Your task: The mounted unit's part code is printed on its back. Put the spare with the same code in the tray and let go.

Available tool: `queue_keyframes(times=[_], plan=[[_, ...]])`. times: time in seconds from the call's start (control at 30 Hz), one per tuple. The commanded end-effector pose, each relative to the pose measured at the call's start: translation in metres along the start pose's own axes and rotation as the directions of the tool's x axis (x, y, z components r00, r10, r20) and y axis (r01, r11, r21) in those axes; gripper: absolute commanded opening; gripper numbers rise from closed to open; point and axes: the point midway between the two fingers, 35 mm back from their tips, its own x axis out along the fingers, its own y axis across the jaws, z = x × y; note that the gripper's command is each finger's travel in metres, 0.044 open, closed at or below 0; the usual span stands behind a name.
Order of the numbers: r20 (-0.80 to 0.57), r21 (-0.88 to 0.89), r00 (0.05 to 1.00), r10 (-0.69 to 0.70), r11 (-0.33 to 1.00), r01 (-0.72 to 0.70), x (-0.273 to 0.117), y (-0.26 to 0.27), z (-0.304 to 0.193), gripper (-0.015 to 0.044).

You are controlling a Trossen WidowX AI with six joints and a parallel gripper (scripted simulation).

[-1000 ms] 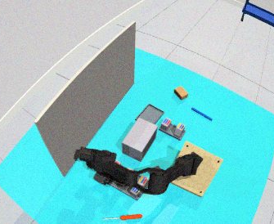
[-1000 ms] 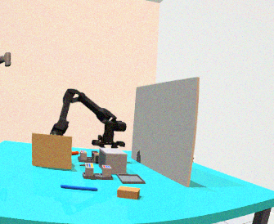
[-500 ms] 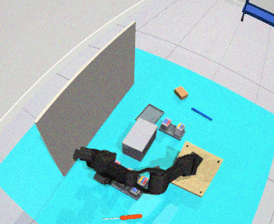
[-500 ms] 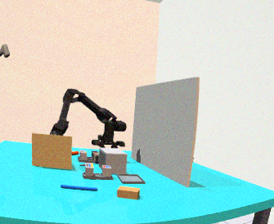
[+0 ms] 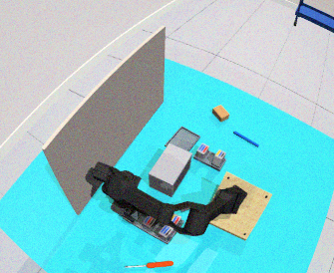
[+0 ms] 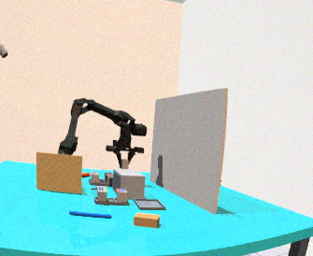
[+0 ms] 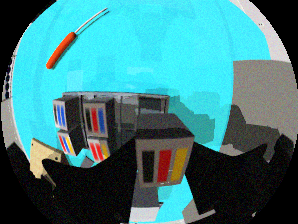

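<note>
My gripper [image 6: 125, 161] [image 7: 157, 140] is shut on a grey spare [image 6: 125, 163] [image 7: 165, 158] with black, red and yellow stripes. It holds the spare in the air above the near rack [image 5: 156, 235] [image 7: 129, 119]; in the top view the arm hides the spare and part of the rack. Several other striped spares stand in that rack, such as one with blue stripes [image 7: 59, 115] and one with black, red and blue stripes [image 7: 95, 119]. The flat grey tray [image 5: 184, 137] [image 6: 149, 204] shows nothing in it. I cannot tell which unit is the mounted one, and no code on its back is readable.
A grey box [image 5: 170, 169] [image 6: 130, 183] stands between the near rack and the tray. A second rack with two striped units [image 5: 202, 149] [image 6: 102, 193] is beside the tray. A tall panel [image 5: 110, 115] [image 6: 192, 149], wooden board [image 5: 251, 206] [image 6: 59, 173], screwdriver [image 5: 160, 264] [image 7: 61, 50], blue rod [image 5: 245, 138] and orange block [image 5: 220, 113] are around.
</note>
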Motion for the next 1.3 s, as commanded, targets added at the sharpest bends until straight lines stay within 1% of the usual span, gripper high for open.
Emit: queue_keyframes(times=[0.0, 0.17, 0.67, 0.87, 0.97, 1.13, 1.27], plan=[[0.003, -0.006, 1.000, 0.003, 1.000, -0.003, -0.006, 0.001, 0.001, 0.0000], [-0.001, 0.002, 1.000, 0.006, 1.000, -0.006, -0.006, 0.001, 0.000, 0.0000], [-0.001, -0.004, 1.000, 0.005, 1.000, -0.005, -0.075, 0.000, 0.002, 0.0000], [-0.003, -0.004, 1.000, 0.003, 1.000, -0.003, -0.078, -0.001, 0.000, 0.0000], [-0.016, -0.002, 1.000, -0.005, 1.000, 0.005, -0.079, -0.008, -0.013, 0.0000], [-0.050, 0.004, 0.998, -0.024, 1.000, 0.024, -0.083, -0.025, -0.050, 0.0000], [-0.053, 0.042, 0.998, -0.026, 0.999, 0.028, -0.086, -0.035, -0.080, 0.0000]])
